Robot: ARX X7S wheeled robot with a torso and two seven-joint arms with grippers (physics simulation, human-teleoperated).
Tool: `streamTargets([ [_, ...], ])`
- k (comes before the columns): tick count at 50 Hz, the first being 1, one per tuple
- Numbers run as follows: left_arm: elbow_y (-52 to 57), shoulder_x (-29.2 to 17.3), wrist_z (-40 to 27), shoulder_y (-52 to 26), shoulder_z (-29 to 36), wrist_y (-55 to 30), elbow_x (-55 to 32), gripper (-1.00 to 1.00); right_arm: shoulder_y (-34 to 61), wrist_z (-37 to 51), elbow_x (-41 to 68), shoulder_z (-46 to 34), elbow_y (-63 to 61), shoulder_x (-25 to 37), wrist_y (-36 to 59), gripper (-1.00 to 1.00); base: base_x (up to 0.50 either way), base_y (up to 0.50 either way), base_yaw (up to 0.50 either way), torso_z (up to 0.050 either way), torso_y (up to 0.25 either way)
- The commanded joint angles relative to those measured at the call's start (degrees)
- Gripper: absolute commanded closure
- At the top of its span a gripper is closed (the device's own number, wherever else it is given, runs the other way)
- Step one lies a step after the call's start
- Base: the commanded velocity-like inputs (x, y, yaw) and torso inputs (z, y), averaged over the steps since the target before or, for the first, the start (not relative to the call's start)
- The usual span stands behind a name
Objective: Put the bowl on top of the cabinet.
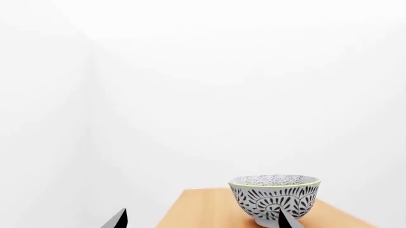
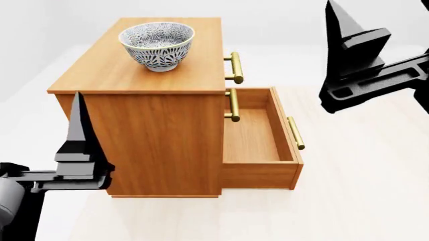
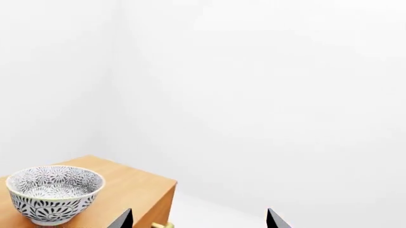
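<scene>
The bowl (image 2: 156,44), white with a dark leaf pattern, stands upright on the flat top of the brown wooden cabinet (image 2: 188,80), towards its near edge. No gripper touches it. My left gripper (image 2: 78,108) hangs open beside the cabinet's near left corner, below the top. In the left wrist view its spread fingertips frame the cabinet top (image 1: 203,209), with the bowl (image 1: 274,199) beyond one tip. My right gripper (image 2: 335,20) is open, raised to the right of the cabinet. The right wrist view shows the bowl (image 3: 54,192) on the cabinet (image 3: 136,190), off to one side of the open gripper (image 3: 198,222).
The cabinet's lower drawer (image 2: 254,140) is pulled out to the right, with nothing showing inside it. Brass bar handles (image 2: 234,68) stick out on that side. Pale floor and white walls surround the cabinet.
</scene>
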Motion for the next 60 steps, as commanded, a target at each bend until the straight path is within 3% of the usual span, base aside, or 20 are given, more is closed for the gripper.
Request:
streamTargets([
  [1,-1.7,-0.3,0.0,2.0,2.0,4.0,4.9,-1.0,-5.2,-0.8,-4.1,0.4,-5.7,4.3,-6.1,-1.0,0.0,0.0,0.0,0.0,0.0],
  [23,-15.9,5.6,-2.3,14.8,8.2,17.3,24.2,-1.0,-18.8,-3.1,-22.0,-3.1,-12.7,14.8,-24.1,-1.0,0.0,0.0,0.0,0.0,0.0],
  [30,-15.0,5.3,-2.3,14.5,7.7,17.0,24.1,-1.0,-20.8,-4.8,-29.8,-7.1,-13.1,19.7,-31.3,-1.0,0.0,0.0,0.0,0.0,0.0],
  [60,-12.7,3.6,-3.6,14.7,6.0,17.5,24.8,-1.0,-31.3,0.8,-54.7,-17.1,-13.1,19.9,-45.1,-1.0,0.0,0.0,0.0,0.0,0.0],
])
